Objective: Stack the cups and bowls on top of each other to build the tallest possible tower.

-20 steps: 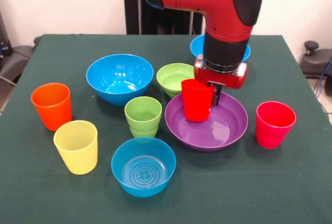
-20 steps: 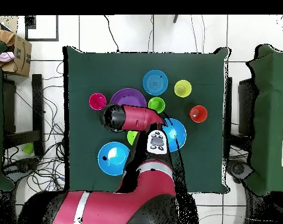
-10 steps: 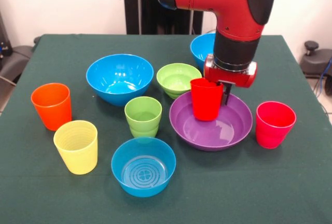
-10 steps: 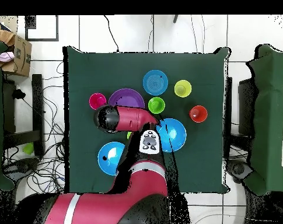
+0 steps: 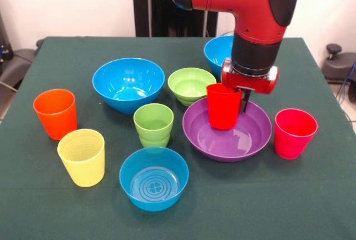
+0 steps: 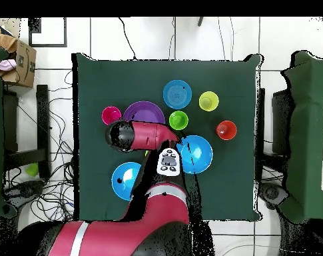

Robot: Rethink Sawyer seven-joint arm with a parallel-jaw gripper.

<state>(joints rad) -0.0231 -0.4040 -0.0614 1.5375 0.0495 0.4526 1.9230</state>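
A glossy red cup (image 5: 223, 105) is gripped at its rim by the closed tool (image 5: 237, 99) and held over the wide purple bowl (image 5: 227, 131), at the tabletop's (image 5: 311, 195) three o'clock.

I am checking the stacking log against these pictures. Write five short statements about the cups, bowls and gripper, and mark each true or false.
1. The gripper holds a red cup over the purple bowl. True.
2. The orange cup is stacked on the yellow cup. False: both stand apart on the table.
3. The small blue bowl with the ringed bottom is empty. True.
4. The light green cup lies on its side. False: it stands upright.
5. A tower of three pieces already stands. False: nothing is stacked yet.
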